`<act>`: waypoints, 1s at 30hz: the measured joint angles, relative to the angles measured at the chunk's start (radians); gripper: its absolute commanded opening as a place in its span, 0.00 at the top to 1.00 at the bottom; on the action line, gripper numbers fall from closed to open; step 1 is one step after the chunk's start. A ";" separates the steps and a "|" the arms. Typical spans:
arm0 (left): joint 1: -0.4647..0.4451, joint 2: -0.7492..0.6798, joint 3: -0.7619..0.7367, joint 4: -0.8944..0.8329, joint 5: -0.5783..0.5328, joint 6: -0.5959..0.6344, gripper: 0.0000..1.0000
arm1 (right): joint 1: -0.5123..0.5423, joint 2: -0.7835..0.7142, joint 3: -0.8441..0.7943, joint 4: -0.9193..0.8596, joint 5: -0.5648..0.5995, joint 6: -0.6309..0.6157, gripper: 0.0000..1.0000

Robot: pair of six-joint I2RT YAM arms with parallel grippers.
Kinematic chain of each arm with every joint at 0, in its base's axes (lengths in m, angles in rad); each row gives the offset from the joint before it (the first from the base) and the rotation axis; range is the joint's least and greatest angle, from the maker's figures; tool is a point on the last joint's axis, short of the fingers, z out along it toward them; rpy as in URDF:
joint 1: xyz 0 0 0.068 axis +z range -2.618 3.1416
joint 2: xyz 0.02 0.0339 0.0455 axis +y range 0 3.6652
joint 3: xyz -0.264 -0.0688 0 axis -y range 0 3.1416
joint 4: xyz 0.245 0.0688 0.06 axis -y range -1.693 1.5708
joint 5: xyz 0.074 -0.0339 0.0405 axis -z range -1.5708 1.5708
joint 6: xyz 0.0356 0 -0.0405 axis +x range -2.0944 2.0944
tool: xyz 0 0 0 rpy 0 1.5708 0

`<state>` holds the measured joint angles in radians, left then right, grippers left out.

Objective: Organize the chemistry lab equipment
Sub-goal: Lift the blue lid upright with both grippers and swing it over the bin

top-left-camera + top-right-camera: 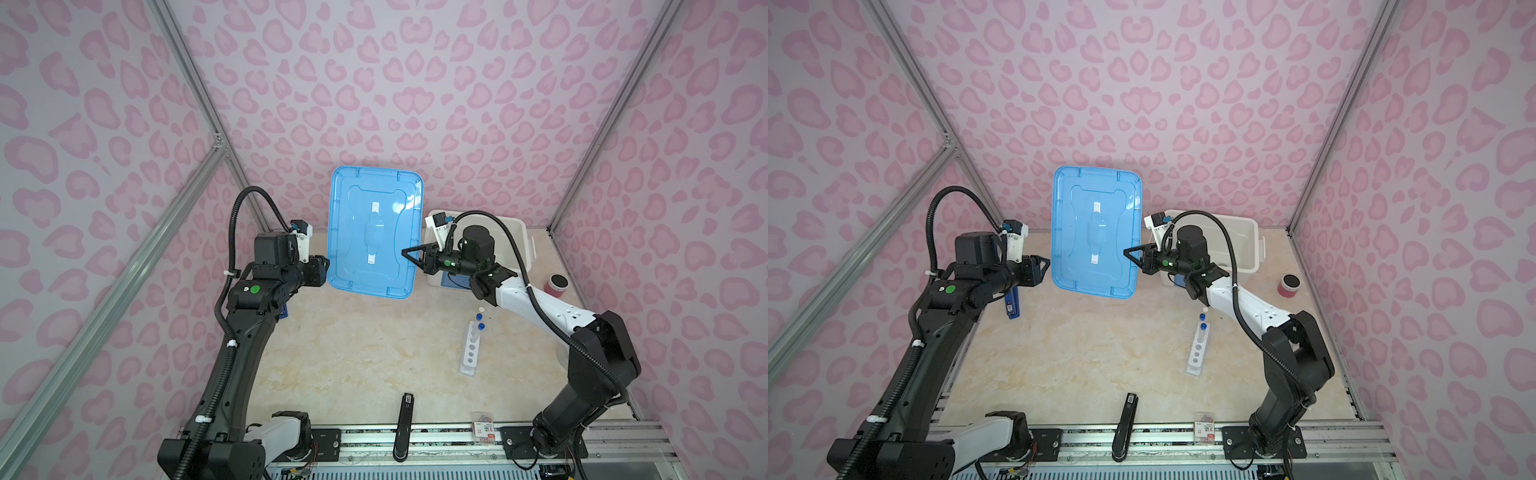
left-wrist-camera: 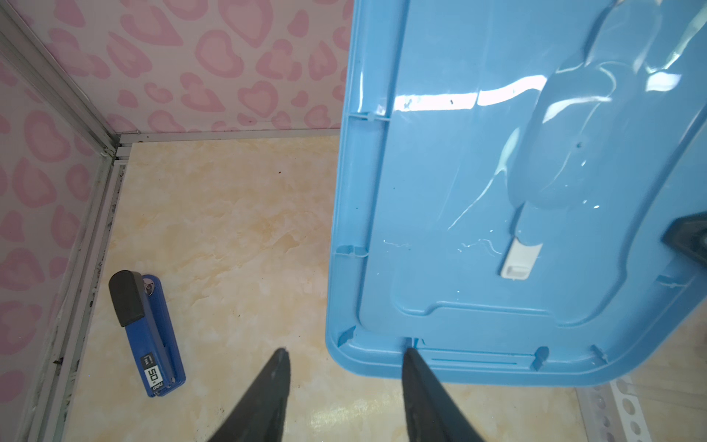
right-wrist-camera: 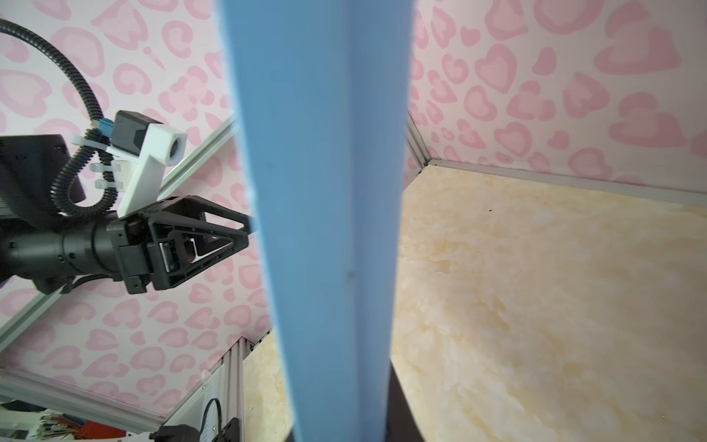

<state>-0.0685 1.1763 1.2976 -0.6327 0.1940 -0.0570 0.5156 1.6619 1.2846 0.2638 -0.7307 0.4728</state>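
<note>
we see the right pincer (image 1: 405, 251) clamped on the right edge of the upright blue lid (image 1: 374, 195), the left pincer (image 2: 345, 351) spread open at its left edge, and the white holed rack (image 1: 471, 351), blue-capped test tubes (image 1: 481, 327) in its far end, on the table (image 1: 353, 349) at right.

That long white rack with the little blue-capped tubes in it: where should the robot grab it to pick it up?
Best guess: come straight down from above and pinch the white rack across its narrow width, along the near stretch where the holes are empty. It is long and slim, and the test tubes stand only at its far end, so a grip there should miss them.
</note>
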 measured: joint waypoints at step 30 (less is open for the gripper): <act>-0.029 -0.069 -0.002 0.375 0.060 -0.478 0.34 | 0.216 -0.193 0.338 -0.645 1.058 -0.852 0.85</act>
<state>-0.0975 1.1076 1.2957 -0.2573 0.2539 -0.5346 0.7315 1.4693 1.6230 -0.3813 0.3271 -0.3794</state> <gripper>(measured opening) 0.651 0.149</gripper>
